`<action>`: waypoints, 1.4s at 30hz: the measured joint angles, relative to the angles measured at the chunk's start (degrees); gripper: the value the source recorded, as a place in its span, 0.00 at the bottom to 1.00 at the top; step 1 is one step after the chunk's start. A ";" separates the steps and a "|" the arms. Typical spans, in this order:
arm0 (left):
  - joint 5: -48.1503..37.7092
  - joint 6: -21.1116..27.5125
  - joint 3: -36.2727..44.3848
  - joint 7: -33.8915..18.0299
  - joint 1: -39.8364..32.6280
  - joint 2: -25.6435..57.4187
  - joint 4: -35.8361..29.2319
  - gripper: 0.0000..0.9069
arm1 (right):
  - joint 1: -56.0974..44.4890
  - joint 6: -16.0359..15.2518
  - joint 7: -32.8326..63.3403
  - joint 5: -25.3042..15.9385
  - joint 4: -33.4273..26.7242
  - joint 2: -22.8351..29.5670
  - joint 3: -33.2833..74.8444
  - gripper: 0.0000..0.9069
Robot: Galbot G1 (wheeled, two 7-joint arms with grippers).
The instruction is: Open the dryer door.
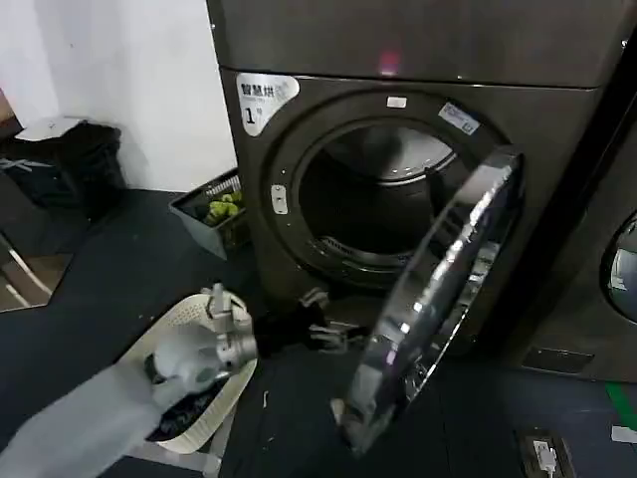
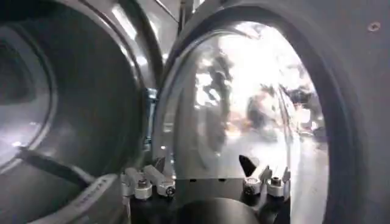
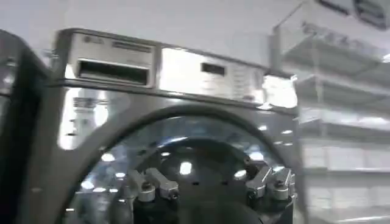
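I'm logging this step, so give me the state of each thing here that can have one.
dryer door: swung well open, nothing gripping it.
dryer: drum exposed, red reflection on its front panel.
left end effector: open, low in front of the dryer, empty.
right end effector: open, empty.
laundry basket: on floor, dark clothes inside.

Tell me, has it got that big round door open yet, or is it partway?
Mostly done: the dryer door stands swung well out, showing the dryer drum. The left gripper reaches just inside the door's lower edge, jaws open. Left: perhaps a little more swing.
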 joint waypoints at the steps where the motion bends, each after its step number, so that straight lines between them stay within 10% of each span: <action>1: 0.05 -0.04 0.73 -0.13 -0.64 -0.66 0.41 1.00 | -0.34 0.01 0.01 -0.03 0.00 -0.15 0.46 1.00; 42: 3.52 -1.23 11.00 -2.20 -13.77 -27.98 22.21 1.00 | -11.79 -0.47 6.45 -7.86 -4.59 -2.74 18.68 1.00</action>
